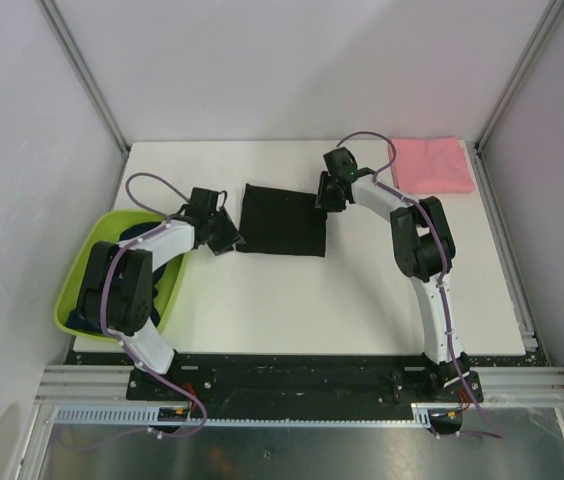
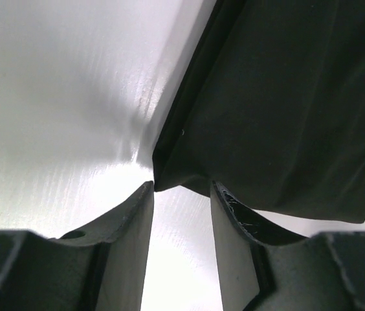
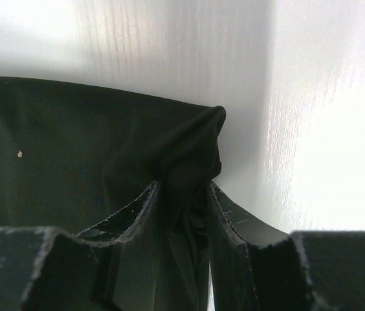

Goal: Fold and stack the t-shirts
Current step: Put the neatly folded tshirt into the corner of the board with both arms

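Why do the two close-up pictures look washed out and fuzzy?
Left wrist view: the white table glares, the black shirt shows hardly any detail, the near fingers look soft. Right wrist view: the table's right side is blown out white. Top view: even light, soft shadows only.

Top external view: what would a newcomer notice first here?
A folded black t-shirt lies mid-table, the right end effector still open around its far right corner and the left end effector open at its near left corner. A folded pink t-shirt sits in the far right corner; a lime-green basin sits at the left edge.
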Controlling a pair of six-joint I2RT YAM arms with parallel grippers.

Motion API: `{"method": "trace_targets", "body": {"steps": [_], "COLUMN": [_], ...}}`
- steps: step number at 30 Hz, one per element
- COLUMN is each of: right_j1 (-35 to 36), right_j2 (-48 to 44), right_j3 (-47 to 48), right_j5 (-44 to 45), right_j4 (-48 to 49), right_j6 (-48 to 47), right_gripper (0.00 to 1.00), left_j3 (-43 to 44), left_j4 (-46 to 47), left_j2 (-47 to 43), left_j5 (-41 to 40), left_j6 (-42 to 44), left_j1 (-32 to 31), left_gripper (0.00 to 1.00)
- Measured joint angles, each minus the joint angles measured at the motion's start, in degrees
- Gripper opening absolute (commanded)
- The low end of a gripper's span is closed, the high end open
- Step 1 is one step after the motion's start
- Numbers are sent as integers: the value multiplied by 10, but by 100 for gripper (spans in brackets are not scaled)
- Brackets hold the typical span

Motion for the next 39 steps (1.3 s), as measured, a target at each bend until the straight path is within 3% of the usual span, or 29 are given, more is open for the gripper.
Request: {"method": "trace_targets", "body": {"steps": [12,14,18,20,39], "right_j1": [0,1,2,3,19], "right_j2": [0,0,0,0,-10], "right_j3": [2,2,3,6,23], "right_j5": [3,4,3,7,116], "right_j4": [-6,-7,-10,-15,-65], "right_j6": [0,0,0,4,-11], "right_gripper": [35,31,5,1,0], "left_j3": [0,0,2,4,52], "left_j4": [20,21,21,21,2], "left_j2": [40,40,43,47,4], "left_j5": [-2,-10,-27,-38,-67], "left_j6": [-17,-19,-26,-25,-12], "left_j1": [-5,-9,-18,-27,-86], "left_gripper": [42,36,9,2,0]}}
